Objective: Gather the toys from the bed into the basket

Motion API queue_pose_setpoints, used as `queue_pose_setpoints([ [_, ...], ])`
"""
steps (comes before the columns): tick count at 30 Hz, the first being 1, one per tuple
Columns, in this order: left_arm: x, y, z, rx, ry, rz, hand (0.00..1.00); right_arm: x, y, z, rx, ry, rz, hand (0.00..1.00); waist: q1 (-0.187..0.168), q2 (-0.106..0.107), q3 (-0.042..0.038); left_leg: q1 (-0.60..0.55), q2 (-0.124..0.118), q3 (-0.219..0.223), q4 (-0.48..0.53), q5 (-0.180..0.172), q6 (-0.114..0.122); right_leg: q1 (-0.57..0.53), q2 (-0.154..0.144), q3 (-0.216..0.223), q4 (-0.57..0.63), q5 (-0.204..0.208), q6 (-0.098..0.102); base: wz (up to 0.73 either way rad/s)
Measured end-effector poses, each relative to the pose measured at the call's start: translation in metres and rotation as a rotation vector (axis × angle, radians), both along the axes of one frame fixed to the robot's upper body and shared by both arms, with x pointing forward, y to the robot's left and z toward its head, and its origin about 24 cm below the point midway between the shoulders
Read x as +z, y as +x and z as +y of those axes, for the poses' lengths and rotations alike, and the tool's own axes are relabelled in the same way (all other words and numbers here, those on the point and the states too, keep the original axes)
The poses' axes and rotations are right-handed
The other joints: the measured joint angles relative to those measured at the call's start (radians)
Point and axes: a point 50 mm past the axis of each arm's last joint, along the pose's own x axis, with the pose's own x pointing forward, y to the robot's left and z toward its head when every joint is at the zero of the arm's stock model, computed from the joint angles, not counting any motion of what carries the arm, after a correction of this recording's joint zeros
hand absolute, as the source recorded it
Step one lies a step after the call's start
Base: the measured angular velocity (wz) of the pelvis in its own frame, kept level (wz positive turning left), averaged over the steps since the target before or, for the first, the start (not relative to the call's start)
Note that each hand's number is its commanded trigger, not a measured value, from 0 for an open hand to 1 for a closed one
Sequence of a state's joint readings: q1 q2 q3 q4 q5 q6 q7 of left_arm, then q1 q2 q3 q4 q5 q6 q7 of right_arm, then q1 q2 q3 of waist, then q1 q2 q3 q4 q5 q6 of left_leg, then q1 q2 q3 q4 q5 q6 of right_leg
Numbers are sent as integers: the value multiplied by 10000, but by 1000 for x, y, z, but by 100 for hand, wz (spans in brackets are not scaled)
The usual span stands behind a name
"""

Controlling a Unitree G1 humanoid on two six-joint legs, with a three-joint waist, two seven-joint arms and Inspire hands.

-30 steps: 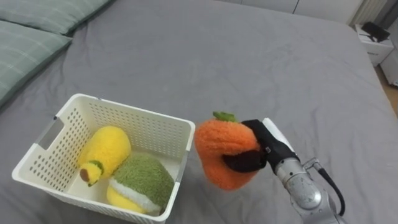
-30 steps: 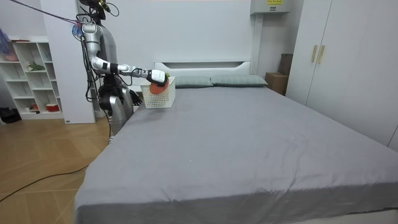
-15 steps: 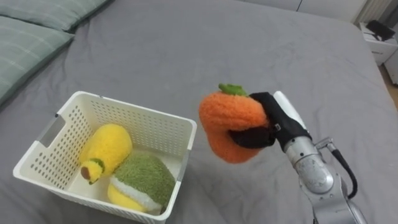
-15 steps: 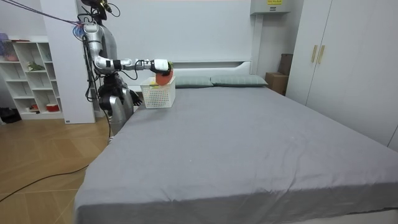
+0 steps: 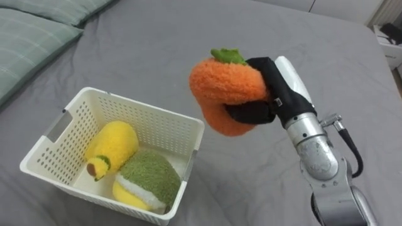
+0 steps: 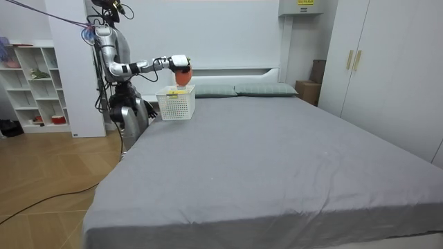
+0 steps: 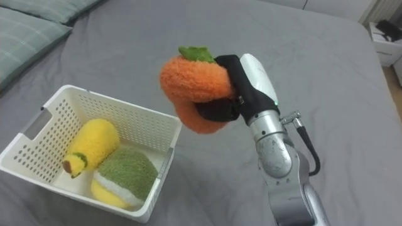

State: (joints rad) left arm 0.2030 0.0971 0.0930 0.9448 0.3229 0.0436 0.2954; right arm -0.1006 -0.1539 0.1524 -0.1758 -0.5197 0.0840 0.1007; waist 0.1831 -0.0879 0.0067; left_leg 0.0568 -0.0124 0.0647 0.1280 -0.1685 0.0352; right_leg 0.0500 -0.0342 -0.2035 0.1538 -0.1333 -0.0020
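My right hand (image 5: 270,94) (image 7: 235,91) is shut on an orange plush toy (image 5: 226,91) (image 7: 193,88) with a green leaf on top, held in the air just right of the basket's right rim. The white slotted basket (image 5: 160,129) (image 7: 135,125) stands on the grey bed at the lower left. Inside it lie a yellow plush banana (image 5: 113,147) (image 7: 91,145) and a green-and-yellow plush toy (image 5: 147,182) (image 7: 122,177). In the room view I stand at the bed's head-end corner with the right arm stretched out, the orange toy (image 6: 181,75) above the basket (image 6: 176,104).
Grey bedsheet (image 5: 188,44) spreads beyond the basket. Green striped pillows (image 5: 31,37) lie at the upper left. A white nightstand (image 5: 389,47) shows at the upper right. In the room view a white shelf unit (image 6: 31,90) stands behind me and wardrobes (image 6: 394,76) line the right wall.
My right hand has lifted the orange toy higher and slightly toward the basket. The basket and its toys stay put.
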Motion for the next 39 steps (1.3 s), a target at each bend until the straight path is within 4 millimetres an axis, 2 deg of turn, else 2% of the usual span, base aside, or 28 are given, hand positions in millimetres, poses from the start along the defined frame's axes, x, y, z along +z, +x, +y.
queue_pose_setpoints([
  [8, 1, 7, -3, -408, 59, -84, 0, 4, 1, 30, 1215, -265, -114, 100, 298, -18, -1, -13, 3, -115, 12, 0, 0, -2, 2, -5, -16, 0, 0, 0],
  [10, 1, 11, -4, -676, 143, -113, 0, 4, 0, 33, 1307, -406, -136, 100, 454, -19, -2, -24, 5, -112, 10, 0, 0, -17, 2, -9, -19, 0, 1, 0],
  [14, 2, 16, -4, -842, 219, -40, 0, 6, 0, 41, 1640, -458, -163, 98, 512, -34, -12, -98, 0, -139, 30, 1, 0, -61, -2, -14, -22, 0, 0, 0],
  [16, 2, 16, -4, -944, 233, -11, 0, 6, 0, 42, 1706, -455, -150, 84, 560, -42, -18, -94, -2, -139, 29, 1, 0, -59, 0, -29, -21, 0, 0, 0],
  [17, 2, 16, -4, -1044, 256, 12, 0, 5, 0, 43, 1735, -489, -91, 62, 567, -50, -22, -92, -2, -149, 29, 2, -1, -48, 1, -56, -22, 0, 0, 0],
  [18, 2, 16, -4, -1052, 264, 12, 0, 5, 0, 44, 1748, -501, -57, 53, 568, -52, -22, -93, -4, -175, 31, 2, -1, -36, 1, -84, -25, 0, 0, 9],
  [19, 2, 16, -4, -1092, 299, 31, 0, 3, -1, 46, 1793, -531, 19, 17, 561, -63, -19, -90, -8, -239, 34, 2, -1, -1, -3, -154, -34, 0, 1, 13],
  [20, 2, 17, -3, -1155, 364, 59, 0, 3, -1, 48, 1876, -534, 62, 0, 575, -82, -14, -85, -2, -259, 33, 3, -2, 7, -2, -173, -34, 0, 1, 10],
  [22, 2, 18, -3, -1232, 403, 94, 0, 1, -2, 51, 2011, -549, 115, 0, 698, -98, 4, -84, 0, -263, 33, 3, -2, 13, 0, -181, -36, 0, 1, 2],
  [26, 3, 20, 0, -1371, 511, 106, 0, -6, -5, 60, 2444, -701, 451, 0, 712, -183, 89, -115, -9, -369, 51, 3, -3, 41, -7, -214, -35, 0, 1, 6],
  [29, 3, 20, -1, -1378, 509, 93, 0, -11, -7, 65, 2667, -780, 654, 0, 713, -216, 124, -120, -13, -389, 49, 3, -2, 45, -9, -212, -35, 0, 1, 2],
  [34, 4, 23, -1, -1396, 525, 59, 0, -15, -6, 64, 2649, -855, 827, 0, 722, -106, 201, -151, -13, -411, 13, 1, -2, 23, -6, -194, -35, 0, 2, 0],
  [39, 4, 23, 0, -1573, 652, 104, 0, -15, -6, 63, 2646, -887, 835, 0, 713, -97, 204, -176, -10, -429, 69, 2, -4, 2, 2, -203, -45, 0, 2, 0],
])
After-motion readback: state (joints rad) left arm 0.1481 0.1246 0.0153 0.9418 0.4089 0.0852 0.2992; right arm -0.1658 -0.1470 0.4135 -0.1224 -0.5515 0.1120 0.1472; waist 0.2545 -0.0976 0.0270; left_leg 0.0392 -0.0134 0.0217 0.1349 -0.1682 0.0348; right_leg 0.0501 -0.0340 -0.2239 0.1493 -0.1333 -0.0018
